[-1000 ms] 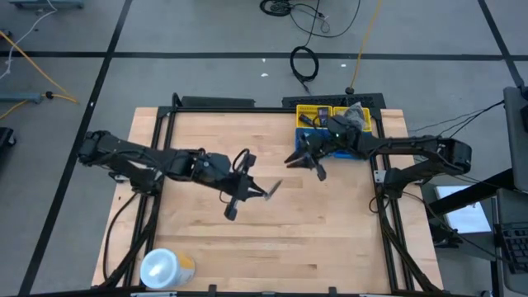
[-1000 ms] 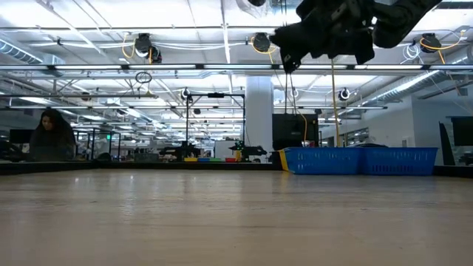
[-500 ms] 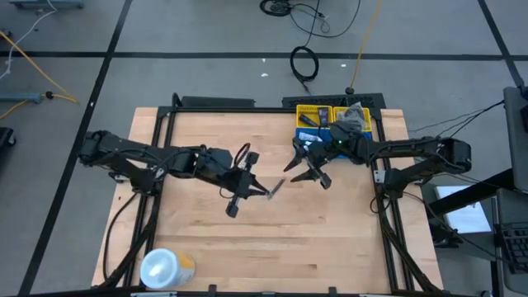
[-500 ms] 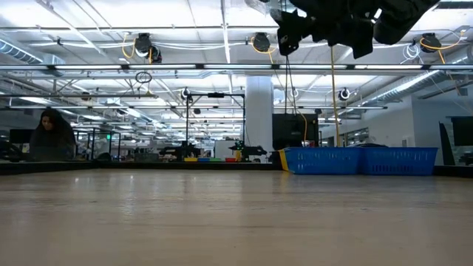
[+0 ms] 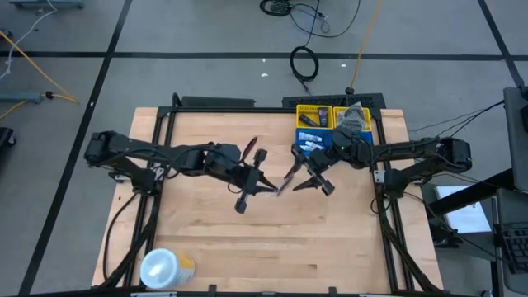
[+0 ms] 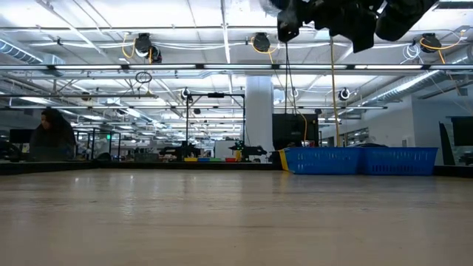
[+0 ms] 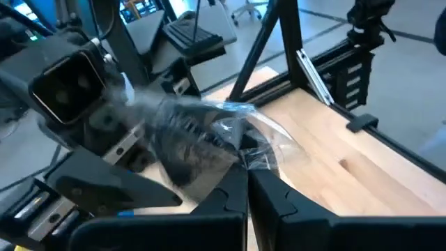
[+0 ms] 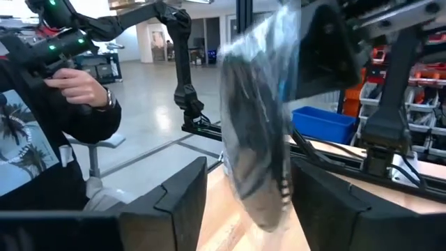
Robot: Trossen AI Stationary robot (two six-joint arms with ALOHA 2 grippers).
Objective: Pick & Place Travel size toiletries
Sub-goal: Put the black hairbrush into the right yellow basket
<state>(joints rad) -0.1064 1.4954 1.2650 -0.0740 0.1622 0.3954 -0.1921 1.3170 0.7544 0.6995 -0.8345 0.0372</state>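
Above the middle of the table (image 5: 206,239), held off the wood: one toiletry item (image 5: 283,183), a dark piece sealed in a clear wrapper.

Left pincer (image 5: 266,188): clenched on one edge of the wrapper. Right pincer (image 5: 295,177): fingers spread to either side of the packet, released.

Surroundings: blue and yellow bin (image 5: 332,120) at the far right corner of the table, more small items inside; large white-and-yellow roll (image 5: 165,268) at the near left corner, well apart.

By view: the left wrist view shows crinkled clear film (image 7: 230,136) over a dark shape. The right wrist view shows the packet (image 8: 256,132) edge-on between the fingers (image 8: 171,199), and a person's hand (image 8: 80,87) on a controller. The low view shows only the arms (image 6: 347,18) overhead and the bin.
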